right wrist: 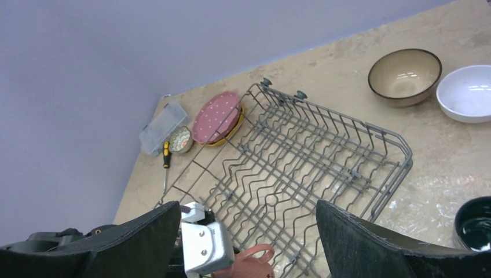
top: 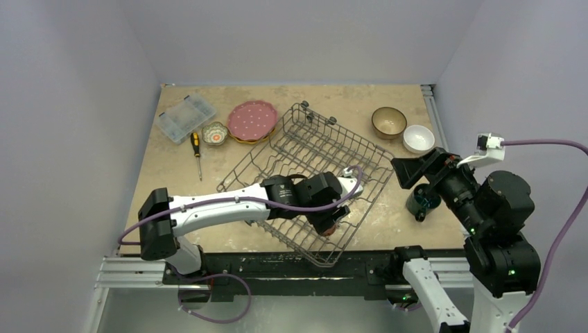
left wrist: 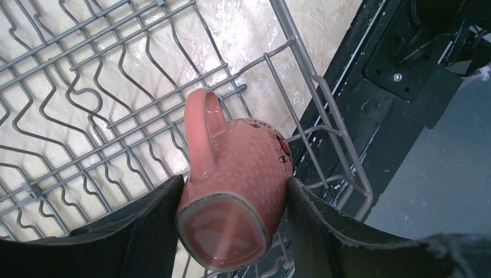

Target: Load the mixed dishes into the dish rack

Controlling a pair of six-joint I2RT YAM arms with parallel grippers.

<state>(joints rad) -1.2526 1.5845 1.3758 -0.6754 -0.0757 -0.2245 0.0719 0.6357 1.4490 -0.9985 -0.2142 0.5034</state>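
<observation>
From above, my left gripper [top: 329, 222] hangs over the near corner of the large grey wire dish rack [top: 312, 149], clamped on the pink mug [top: 333, 229], which is mostly hidden under my wrist. My right gripper [top: 410, 173] sits off the rack's right side, above the dark teal mug [top: 423, 202] on the table. At the far right, the brown bowl [top: 388, 122] and the white bowl [top: 419, 138] stand side by side. Beyond the rack's left edge, the pink white-dotted plate [top: 252, 119] lies on the yellow plate [top: 243, 139], with the small floral bowl [top: 215, 133], the yellow-handled screwdriver [top: 197, 154] and the clear plastic box [top: 185, 116] close by. None of these crowd my left arm.

Through my left wrist camera, both fingers [left wrist: 145, 231] press the mug's sides. It is tipped, its handle pointing away from me over the wavy tines. The rack's near wall runs just to the right, with the black base rail [left wrist: 405, 69] beyond it. I judge the best move is to lower slowly, keep the handle clear of the tines, stay inside that wall, and part my jaws only once the mug rests on the wires. Released too early, it could roll.

Through my right wrist camera, my jaws stand wide apart with nothing between them. The rack holds no dishes that I can see, and the teal mug sits at the lower right edge.
</observation>
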